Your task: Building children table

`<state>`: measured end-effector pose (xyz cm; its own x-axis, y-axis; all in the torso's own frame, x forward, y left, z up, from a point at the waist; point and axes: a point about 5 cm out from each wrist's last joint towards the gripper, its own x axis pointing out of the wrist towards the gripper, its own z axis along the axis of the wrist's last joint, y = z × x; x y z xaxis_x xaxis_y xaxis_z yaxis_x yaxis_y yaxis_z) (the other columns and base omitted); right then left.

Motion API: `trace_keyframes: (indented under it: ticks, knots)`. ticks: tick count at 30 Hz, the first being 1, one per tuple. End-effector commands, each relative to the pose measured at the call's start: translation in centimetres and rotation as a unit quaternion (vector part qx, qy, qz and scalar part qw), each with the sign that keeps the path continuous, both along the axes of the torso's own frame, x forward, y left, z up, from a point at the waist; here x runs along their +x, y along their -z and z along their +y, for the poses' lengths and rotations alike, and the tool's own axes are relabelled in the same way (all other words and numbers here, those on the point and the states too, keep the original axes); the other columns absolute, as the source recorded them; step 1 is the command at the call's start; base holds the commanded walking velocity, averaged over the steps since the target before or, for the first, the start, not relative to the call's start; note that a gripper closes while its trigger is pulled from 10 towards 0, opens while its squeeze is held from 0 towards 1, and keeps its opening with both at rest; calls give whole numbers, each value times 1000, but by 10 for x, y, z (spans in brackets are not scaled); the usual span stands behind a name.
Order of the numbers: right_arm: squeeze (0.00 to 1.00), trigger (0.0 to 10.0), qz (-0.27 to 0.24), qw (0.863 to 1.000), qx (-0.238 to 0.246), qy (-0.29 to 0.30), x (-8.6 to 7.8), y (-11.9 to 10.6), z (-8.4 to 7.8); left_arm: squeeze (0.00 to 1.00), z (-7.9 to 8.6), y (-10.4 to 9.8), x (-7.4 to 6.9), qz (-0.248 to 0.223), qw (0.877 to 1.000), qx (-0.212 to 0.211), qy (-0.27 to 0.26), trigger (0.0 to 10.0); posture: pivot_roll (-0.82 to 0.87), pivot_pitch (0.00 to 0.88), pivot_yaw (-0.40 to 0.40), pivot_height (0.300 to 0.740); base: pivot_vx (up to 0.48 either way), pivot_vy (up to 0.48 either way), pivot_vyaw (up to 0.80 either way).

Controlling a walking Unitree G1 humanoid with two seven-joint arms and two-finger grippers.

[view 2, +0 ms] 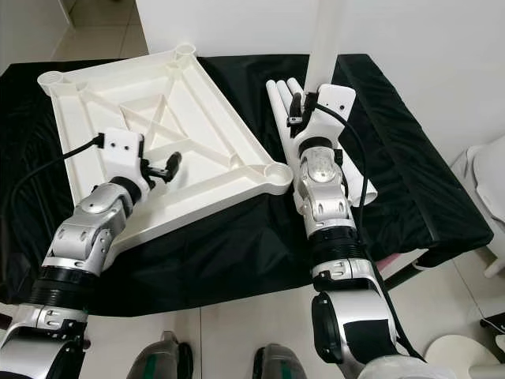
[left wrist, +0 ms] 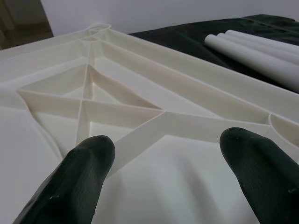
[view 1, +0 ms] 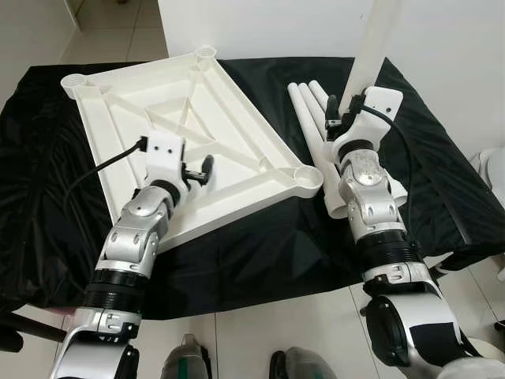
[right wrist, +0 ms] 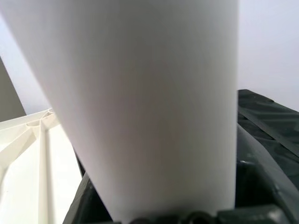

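The white plastic table top [view 1: 229, 95] lies upside down on a black cloth, its ribs and corner sockets facing up. My left gripper [view 1: 201, 168] hovers low over its near half, open, with both black fingertips [left wrist: 84, 172] apart above a rib. My right gripper [view 1: 335, 114] is shut on a white table leg [view 1: 379, 39], holding it nearly upright beside the table top's right edge; this leg [right wrist: 149, 102] blocks most of the right wrist view. The near right corner socket [view 1: 308, 175] lies just left of that arm. Several more white legs [view 1: 309, 106] lie side by side under my right wrist.
The black cloth [view 1: 442, 181] covers a low platform that ends just before my body. Pale tiled floor [view 1: 300, 324] lies in front, and a white wall [view 1: 276, 24] stands behind. A white object [view 2: 489, 181] sits at the far right.
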<state>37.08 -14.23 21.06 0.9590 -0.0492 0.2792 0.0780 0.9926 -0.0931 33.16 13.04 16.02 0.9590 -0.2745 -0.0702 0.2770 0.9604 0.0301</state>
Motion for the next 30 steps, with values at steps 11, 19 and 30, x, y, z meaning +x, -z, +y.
trace_keyframes:
  ticks: [11,19,30]
  knots:
    - [0,10000,-7,1000,0,-6,2,-2,2,0,-21,-7,-4,-24,996,24,78,10000,-26,0,13,740,0,0,0]
    - [0,10000,-8,1000,0,-3,1,-1,-1,0,-24,-14,-5,-43,995,29,86,10000,-31,0,16,740,0,0,0]
    - [0,10000,-10,1000,-2,-10,1,-1,-1,0,-42,-19,-12,-54,985,35,158,10000,-29,0,10,740,0,0,0]
